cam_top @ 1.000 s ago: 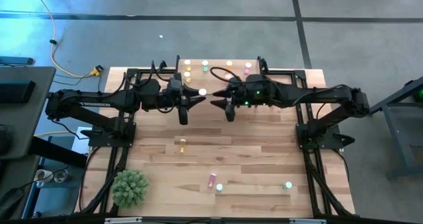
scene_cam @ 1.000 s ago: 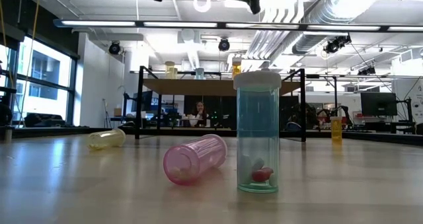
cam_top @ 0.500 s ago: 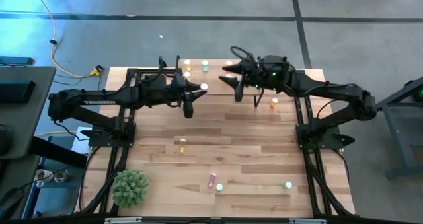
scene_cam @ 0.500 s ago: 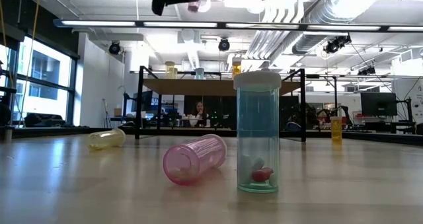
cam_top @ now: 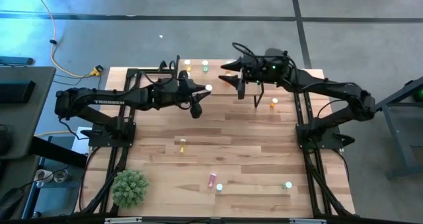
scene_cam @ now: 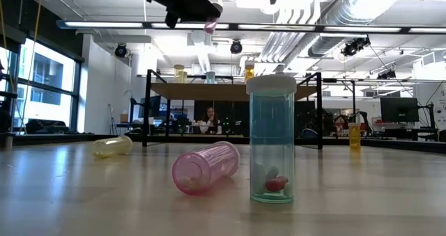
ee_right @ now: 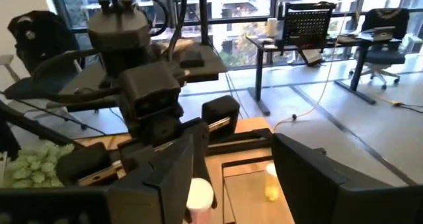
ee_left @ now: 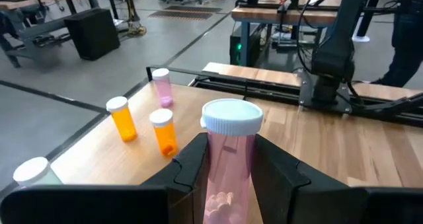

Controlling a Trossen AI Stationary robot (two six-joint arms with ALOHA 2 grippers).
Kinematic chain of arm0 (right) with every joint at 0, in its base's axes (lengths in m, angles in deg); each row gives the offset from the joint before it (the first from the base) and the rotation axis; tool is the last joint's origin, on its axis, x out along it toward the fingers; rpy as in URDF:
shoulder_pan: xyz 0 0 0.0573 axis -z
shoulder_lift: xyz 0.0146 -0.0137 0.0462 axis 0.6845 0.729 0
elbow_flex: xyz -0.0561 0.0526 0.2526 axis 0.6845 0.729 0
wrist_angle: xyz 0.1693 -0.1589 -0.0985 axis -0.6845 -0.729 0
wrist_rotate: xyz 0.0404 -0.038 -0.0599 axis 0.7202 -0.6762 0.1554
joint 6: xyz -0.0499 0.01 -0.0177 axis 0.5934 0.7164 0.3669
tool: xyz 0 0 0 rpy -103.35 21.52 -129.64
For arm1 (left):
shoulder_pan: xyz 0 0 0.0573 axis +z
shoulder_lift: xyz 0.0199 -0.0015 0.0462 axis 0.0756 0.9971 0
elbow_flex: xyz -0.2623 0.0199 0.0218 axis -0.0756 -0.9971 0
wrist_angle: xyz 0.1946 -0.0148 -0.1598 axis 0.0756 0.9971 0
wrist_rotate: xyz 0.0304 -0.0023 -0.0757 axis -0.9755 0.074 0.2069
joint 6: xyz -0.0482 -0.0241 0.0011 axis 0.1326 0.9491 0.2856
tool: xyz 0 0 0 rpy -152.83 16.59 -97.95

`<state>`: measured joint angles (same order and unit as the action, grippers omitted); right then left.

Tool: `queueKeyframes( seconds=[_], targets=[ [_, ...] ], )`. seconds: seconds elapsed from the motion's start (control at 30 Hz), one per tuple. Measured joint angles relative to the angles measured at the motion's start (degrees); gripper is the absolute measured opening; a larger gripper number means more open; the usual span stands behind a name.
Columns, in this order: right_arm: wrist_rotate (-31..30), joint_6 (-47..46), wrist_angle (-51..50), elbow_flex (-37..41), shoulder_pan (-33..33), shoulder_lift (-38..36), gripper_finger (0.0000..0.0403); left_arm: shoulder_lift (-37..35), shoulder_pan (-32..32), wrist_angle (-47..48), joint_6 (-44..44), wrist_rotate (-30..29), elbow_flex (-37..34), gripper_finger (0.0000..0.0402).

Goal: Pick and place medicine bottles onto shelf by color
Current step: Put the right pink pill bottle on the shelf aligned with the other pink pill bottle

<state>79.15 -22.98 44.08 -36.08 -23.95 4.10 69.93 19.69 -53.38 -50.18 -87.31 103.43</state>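
My left gripper (cam_top: 200, 96) is shut on a pink bottle with a white cap (ee_left: 225, 159). It is high above the table, just in front of the light-wood shelf (cam_top: 218, 70) at the far edge. It also shows at the top of the low view (scene_cam: 194, 5). My right gripper (cam_top: 232, 78) is open and empty above the shelf's right part, facing the left gripper. On the shelf stand two orange bottles (ee_left: 163, 131), a pink bottle (ee_left: 161, 86) and yellow and green ones (cam_top: 187, 64). Loose bottles on the table: yellow (cam_top: 183, 143), pink (cam_top: 212, 180), two green (cam_top: 288, 184), orange (cam_top: 274, 103). My left gripper pinches the pink bottle's body (ee_left: 226, 151) between its two fingers, one on each side, below the white cap (ee_left: 230, 115). The fingers reach in from the table's left and lie across the upright bottle. The cap end sticks out above the fingers. The bottle is lifted clear of the table.
A green plant ball (cam_top: 129, 187) sits at the near left corner. In the low view the pink bottle (scene_cam: 206, 168) and the yellow one (scene_cam: 111, 147) lie on their sides, and a green bottle (scene_cam: 272, 149) stands upright. Bare planks lie mid-table.
My left gripper has carried the pink bottle toward the table's right, along the front of the shelf. My right gripper has pulled back toward the far edge and to the right, and now sits over the shelf. The orange bottle it covered now shows on the table.
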Motion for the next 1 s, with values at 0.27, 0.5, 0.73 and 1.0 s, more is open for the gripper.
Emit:
queueKeyframes(
  seconds=[0.27,0.5,0.73,1.0],
  targets=[
    [4.7,-1.4,0.9,0.0,-0.3,4.1,0.0206,0.2,-0.2,-0.1,-0.4,0.0,0.0,0.0086],
    [6.4,-2.6,1.7,0.0,-0.3,7.7,0.0206,0.2,-0.2,-0.1,-0.4,0.0,0.0,0.0086],
    [6.6,-2.5,2.0,0.0,-1.1,10.3,0.0206,0.2,-0.2,-0.1,0.2,0.0,0.0,0.0086],
    [6.6,-2.7,2.2,0.0,-1.7,11.8,0.0206,0.2,-0.2,0.1,1.1,-0.1,0.0,0.0086]
  ],
)
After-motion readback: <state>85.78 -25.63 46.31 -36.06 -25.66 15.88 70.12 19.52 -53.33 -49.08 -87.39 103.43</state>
